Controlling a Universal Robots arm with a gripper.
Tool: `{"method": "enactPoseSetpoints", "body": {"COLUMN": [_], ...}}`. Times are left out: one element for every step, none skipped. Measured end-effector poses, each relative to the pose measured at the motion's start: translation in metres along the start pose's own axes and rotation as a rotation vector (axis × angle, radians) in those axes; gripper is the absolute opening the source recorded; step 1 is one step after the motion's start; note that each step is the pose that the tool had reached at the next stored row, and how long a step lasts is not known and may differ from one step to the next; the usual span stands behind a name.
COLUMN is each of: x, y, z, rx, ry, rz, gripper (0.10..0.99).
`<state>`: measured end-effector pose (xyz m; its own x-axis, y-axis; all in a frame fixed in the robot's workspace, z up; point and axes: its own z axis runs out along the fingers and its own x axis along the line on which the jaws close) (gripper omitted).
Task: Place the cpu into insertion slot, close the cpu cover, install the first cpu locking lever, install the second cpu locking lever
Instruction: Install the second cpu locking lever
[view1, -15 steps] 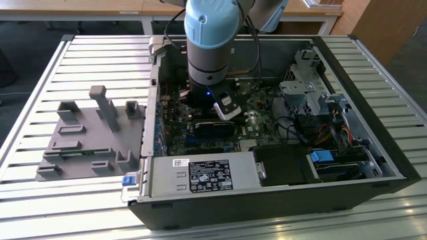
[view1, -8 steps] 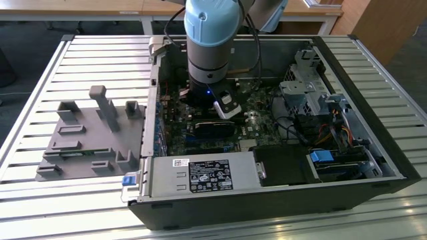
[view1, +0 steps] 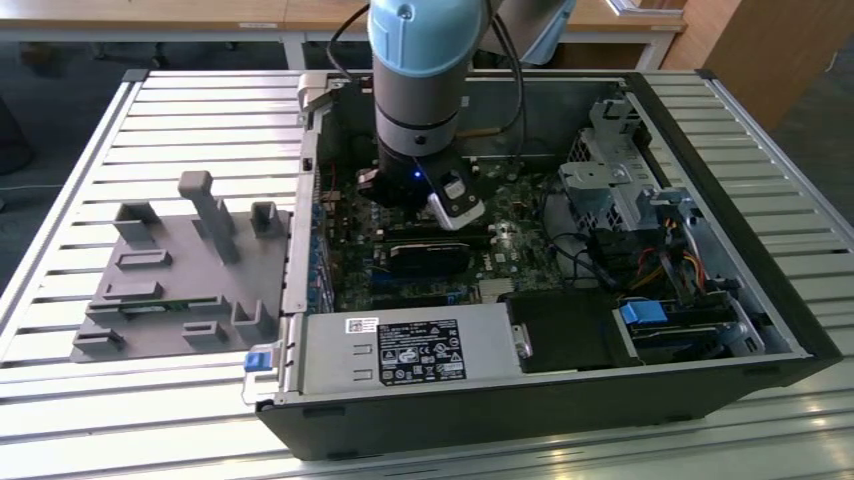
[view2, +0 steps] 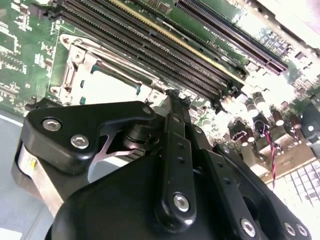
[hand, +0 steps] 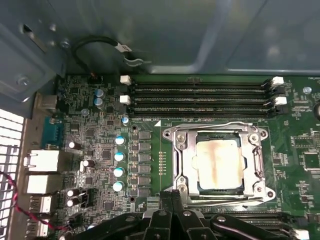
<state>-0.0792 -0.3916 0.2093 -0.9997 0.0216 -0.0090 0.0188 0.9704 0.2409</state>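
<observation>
Black linkage bars of the gripper (hand: 172, 200) sat closest to the lens in both wrist views, the fingers (view2: 176, 107) drawn together to a narrow tip with nothing between them. Just beyond that tip lay the cpu (hand: 220, 162), a flat square chip with a silvery-grey top bearing a pale brownish smear, seated in the insertion slot (hand: 197, 186), a small dark socket on the green circuit board (hand: 150, 165). Over it lay the cpu cover (hand: 187, 155), a thin silver metal frame whose square window showed the chip. Thin wire locking levers (hand: 215, 124) ran along the frame's edges; whether they were latched could not be told. Past the socket stretched long black memory slots (hand: 200, 92). In the exterior view, the arm (view1: 420, 90) reached down into the open black computer case (view1: 747, 380) on the slatted table (view1: 80, 420), a grey plastic fixture (view1: 174, 280) lying to the exterior view's left.
</observation>
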Motion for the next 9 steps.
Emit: {"method": "enactPoseSetpoints", "body": {"x": [0.0, 0.0, -0.0001, -0.0001, -0.0001, -0.0001, -0.0001, -0.0001, -0.0001], "y": [0.0004, 0.0008, 0.0012, 0.0016, 0.0022, 0.0027, 0.0031, 0.0034, 0.0034], "z": [-0.0014, -0.003, -0.0046, -0.0065, -0.0088, -0.0107, -0.0126, -0.0135, -0.0135], "rx": [0.0, 0.0, 0.0, 0.0, 0.0, 0.0, 0.0, 0.0, 0.0], "ry": [-0.0001, -0.0001, -0.0001, -0.0001, -0.0001, 0.0, -0.0001, 0.0, -0.0002], "rz": [0.0, 0.0, 0.0, 0.0, 0.0, 0.0, 0.0, 0.0, 0.0], "gripper": [0.106, 0.106, 0.106, 0.106, 0.106, 0.106, 0.106, 0.106, 0.106]}}
